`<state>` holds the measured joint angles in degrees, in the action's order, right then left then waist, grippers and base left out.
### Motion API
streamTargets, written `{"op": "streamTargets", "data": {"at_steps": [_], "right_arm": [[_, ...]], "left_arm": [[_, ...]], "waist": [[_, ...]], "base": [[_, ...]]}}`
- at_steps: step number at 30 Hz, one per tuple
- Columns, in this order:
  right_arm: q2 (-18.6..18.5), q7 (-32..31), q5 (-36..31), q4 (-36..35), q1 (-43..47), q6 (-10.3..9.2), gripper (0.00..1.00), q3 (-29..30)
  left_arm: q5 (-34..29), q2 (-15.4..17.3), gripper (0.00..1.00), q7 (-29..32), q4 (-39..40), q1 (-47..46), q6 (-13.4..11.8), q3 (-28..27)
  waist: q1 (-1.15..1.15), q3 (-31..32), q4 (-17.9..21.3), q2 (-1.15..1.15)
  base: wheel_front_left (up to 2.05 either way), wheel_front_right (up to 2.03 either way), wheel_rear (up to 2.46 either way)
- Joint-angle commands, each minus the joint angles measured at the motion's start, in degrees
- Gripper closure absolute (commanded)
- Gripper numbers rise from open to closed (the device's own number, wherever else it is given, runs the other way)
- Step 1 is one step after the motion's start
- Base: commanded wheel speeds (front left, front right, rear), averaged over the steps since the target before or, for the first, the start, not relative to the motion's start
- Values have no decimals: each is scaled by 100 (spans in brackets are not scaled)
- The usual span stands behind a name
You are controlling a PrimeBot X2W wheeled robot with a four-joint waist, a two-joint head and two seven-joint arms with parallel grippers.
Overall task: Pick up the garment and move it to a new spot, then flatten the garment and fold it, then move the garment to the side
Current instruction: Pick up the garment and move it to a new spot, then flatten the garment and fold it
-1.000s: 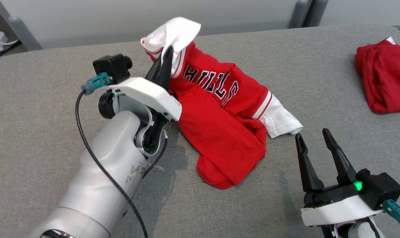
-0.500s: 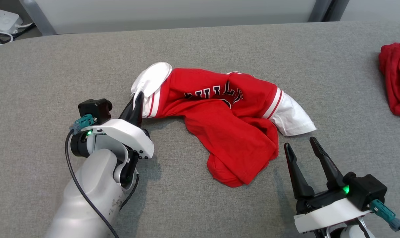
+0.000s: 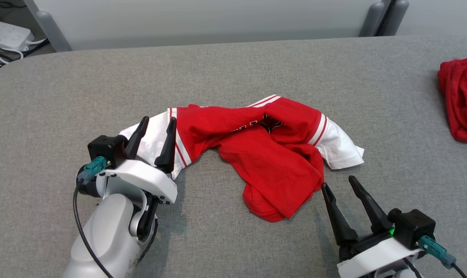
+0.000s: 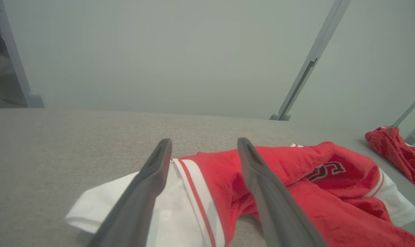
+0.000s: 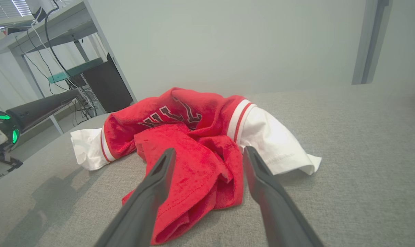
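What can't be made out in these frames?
- Print: head view, folds of the shirt cover most of the letters.
- Second red cloth: head view, cut off by the right edge, so its type is unclear.
- Left pincer: open over the white sleeve; head and left wrist views don't show whether it touches.
- Right pincer: head view, base cut off by the bottom edge.

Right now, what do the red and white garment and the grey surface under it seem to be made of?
Garment: soft knit cloth, probably cotton or a blend, matte; it crumples into loose folds.
Grey surface: woven fabric covering, matte; a fine weave texture shows. What lies beneath, I cannot tell.
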<state>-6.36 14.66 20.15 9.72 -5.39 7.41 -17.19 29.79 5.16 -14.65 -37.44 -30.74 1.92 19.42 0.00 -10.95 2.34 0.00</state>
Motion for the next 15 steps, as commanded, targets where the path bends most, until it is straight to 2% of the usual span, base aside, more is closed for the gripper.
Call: {"op": "streamTargets", "data": {"at_steps": [1, 8, 15], "right_arm": [[-75, 34, 131, -26, -43, 8, 0, -160], [-141, 34, 496, 319, -16, 8, 0, -224], [-226, 34, 917, 661, -197, 8, 0, -277]], "left_arm": [[-139, 165, 0, -35, 322, 130, 25, -225], [-420, 60, 0, -35, 1173, 899, 216, -275], [-564, -100, 0, -35, 1745, 1440, 268, -90]], "waist": [[0, 58, -16, 0], [0, 110, -176, 0], [0, 97, -523, 0]], "base": [[0, 0, 0], [0, 0, 0], [0, 0, 0]]}}
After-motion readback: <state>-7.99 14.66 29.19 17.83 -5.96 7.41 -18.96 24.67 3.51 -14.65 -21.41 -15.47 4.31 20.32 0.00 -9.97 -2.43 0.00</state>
